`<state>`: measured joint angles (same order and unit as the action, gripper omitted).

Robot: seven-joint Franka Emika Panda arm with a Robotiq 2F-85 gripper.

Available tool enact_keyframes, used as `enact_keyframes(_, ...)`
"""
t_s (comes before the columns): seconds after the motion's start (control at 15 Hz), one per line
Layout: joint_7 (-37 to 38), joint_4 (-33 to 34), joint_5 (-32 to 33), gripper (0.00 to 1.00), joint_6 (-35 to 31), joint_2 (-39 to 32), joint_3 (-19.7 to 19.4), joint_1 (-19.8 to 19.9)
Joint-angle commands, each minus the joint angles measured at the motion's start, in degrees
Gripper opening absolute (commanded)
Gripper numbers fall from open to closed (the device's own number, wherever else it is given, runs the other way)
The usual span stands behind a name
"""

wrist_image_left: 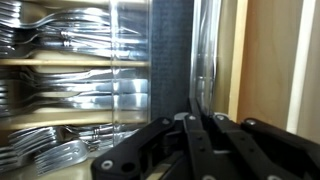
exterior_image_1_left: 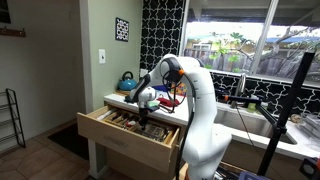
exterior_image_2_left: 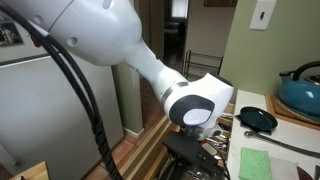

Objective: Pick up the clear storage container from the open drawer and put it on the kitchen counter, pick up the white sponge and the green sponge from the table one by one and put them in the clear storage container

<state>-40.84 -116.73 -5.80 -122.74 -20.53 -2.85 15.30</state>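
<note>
One wall of clear storage container (wrist_image_left: 203, 60) pinched: gripper (wrist_image_left: 200, 120) fingers drawn together astride thin rim, apparently clamped, box likely too wide for full span. Container kept low in open drawer (exterior_image_1_left: 125, 140), cutlery (wrist_image_left: 70, 90) beside gripper. Green sponge (exterior_image_2_left: 255, 163) left on worktop (exterior_image_2_left: 300, 150), beside gripper.

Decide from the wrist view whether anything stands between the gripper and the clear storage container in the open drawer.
Nothing visible does. The gripper is right at the upright wall of the clear storage container; the cutlery lies off to the side, not between them.
</note>
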Motion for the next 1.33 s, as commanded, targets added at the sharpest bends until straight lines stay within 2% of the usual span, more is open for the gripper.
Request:
enact_keyframes(0.0, 2.0, -1.0, 0.8, 0.01, 4.8, 4.7, -0.2, -1.5)
enact_keyframes(0.2, 6.8, -1.4, 4.1, 0.01, 9.3, 8.9, -1.4, -3.2)
enact_keyframes(0.53, 20.7, -1.5, 17.5, 0.01, 13.4, 16.6, -3.2, -5.6)
enact_keyframes(0.73, 28.0, -0.3, 24.6, 0.01, 16.8, 18.3, -3.7, -5.9)
enact_keyframes(1.0, 27.4, -0.5, 29.4, 0.01, 18.2, 18.4, -4.8, -5.1)
enact_keyframes(1.27, 22.1, -2.9, 33.0, 0.01, 14.5, 19.3, -6.8, -4.1)
